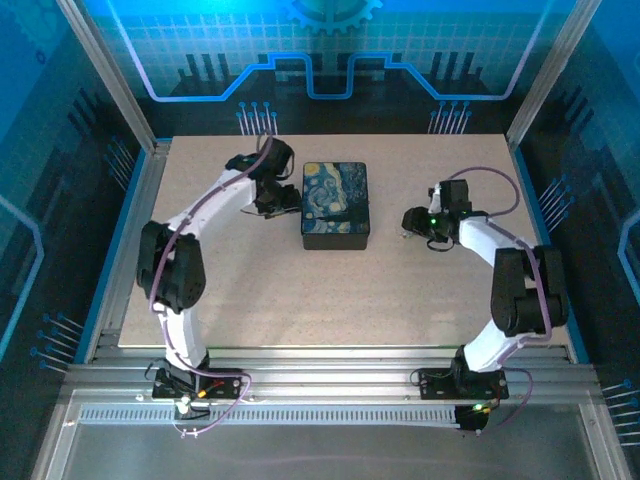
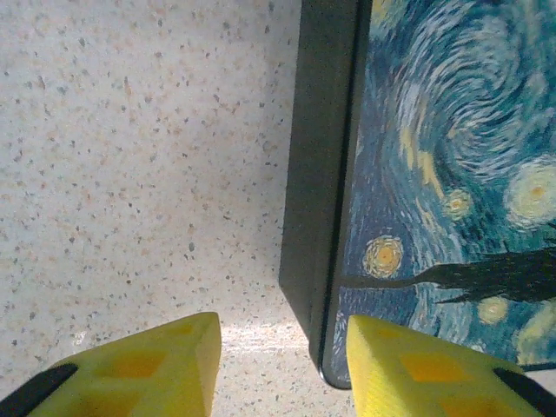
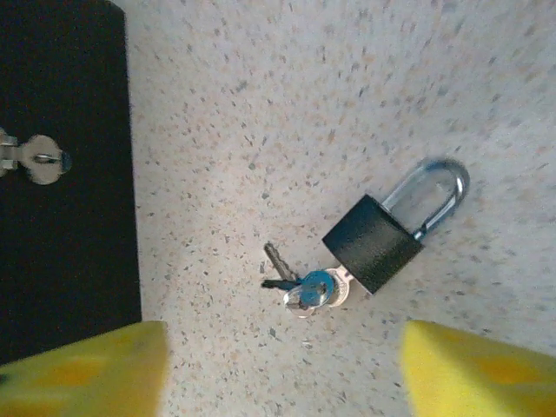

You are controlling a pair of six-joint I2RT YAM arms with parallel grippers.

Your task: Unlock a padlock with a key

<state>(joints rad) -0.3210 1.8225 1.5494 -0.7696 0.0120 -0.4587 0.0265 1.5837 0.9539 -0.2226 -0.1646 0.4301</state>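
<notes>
Table (image 1: 240,290): a pale speckled top is carrying everything, and both arms are reaching in from its near edge
Box (image 1: 335,205): a dark box with a swirly blue-and-yellow painted lid is sitting near the middle of the table, between the two arms
Left claw (image 2: 282,369): in the top view it is hanging just beside the box's left side; in the left wrist view its yellow fingers (image 2: 165,365) are standing apart, one over bare table and the other over the edge of the painted lid, with the box's dark side wall and corner between them; it is gripping nothing
Right claw (image 3: 282,369): it is hovering to the right of the box, apart from it; in the right wrist view its yellow fingers (image 3: 87,369) are spreading wide at the bottom corners, and nothing is being held between them
Padlock (image 3: 373,245): a black body with a silvery shackle is lying flat and tilted on the table, beyond the spread fingers and touching neither; whether the shackle is seated in the body I cannot tell
Key (image 3: 314,289): the small silvery key is sitting at the end of the padlock's body opposite the shackle, its head sticking out and resting on the table; how deep the blade is going in cannot be told
Spare keys (image 3: 276,263): small dark keys are fanning out just beside the key's head, on the side away from the padlock
Latch (image 3: 35,161): a small silvery fitting is showing on the box's dark side, well apart from the padlock
</notes>
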